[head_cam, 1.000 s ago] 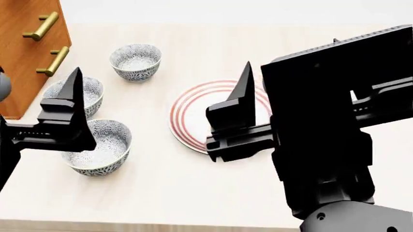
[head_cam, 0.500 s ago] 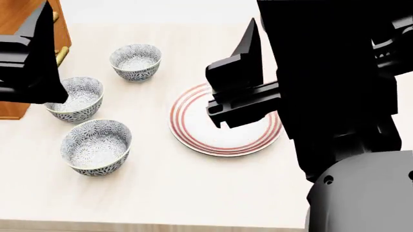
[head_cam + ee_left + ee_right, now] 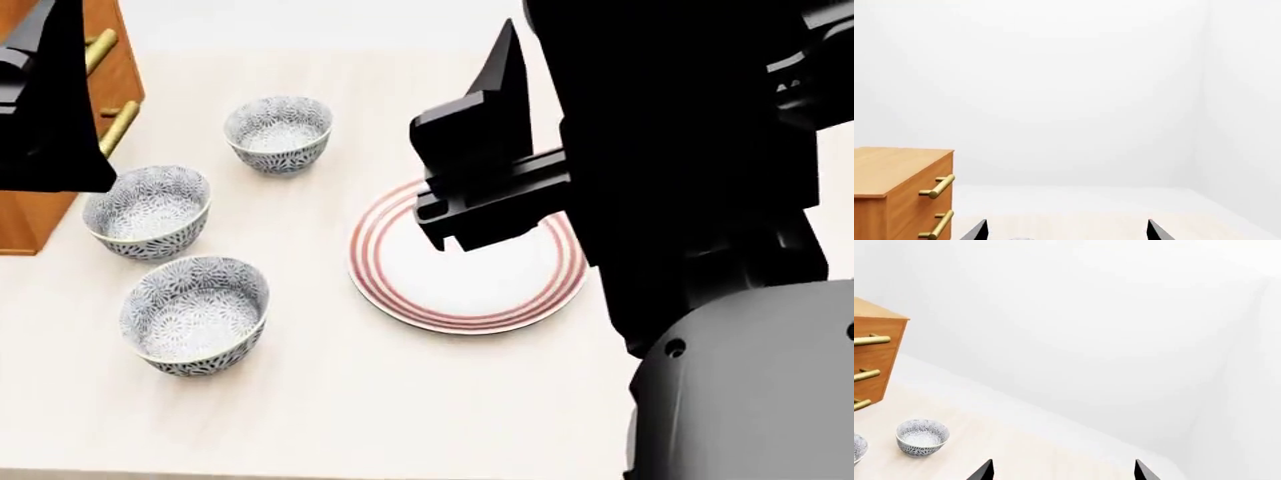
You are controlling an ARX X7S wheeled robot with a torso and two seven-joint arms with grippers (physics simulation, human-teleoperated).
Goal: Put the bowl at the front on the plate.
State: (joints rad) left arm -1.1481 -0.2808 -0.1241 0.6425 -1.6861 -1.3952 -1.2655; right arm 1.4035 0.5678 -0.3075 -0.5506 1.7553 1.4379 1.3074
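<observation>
The left gripper (image 3: 60, 110) hangs high at the left edge of the head view, over the corner of the wooden drawer cabinet (image 3: 34, 215). In its wrist view only two dark finger tips show, far from each other, so it stands wide and holds nothing. The right gripper (image 3: 467, 170) is above the far part of the plate (image 3: 461, 300); its tips are also well apart and empty.

From the left gripper, the bowl (image 3: 195, 312) at the front lies lower and nearer to the robot, past the middle bowl (image 3: 144, 210). I judge the left arm is the nearer one for it. The plate is to the right of this bowl, near but not touching.

The bowl is round and deep, with a fine grey flower pattern. The plate is shallow, white and glossy, with thin red rings.
</observation>
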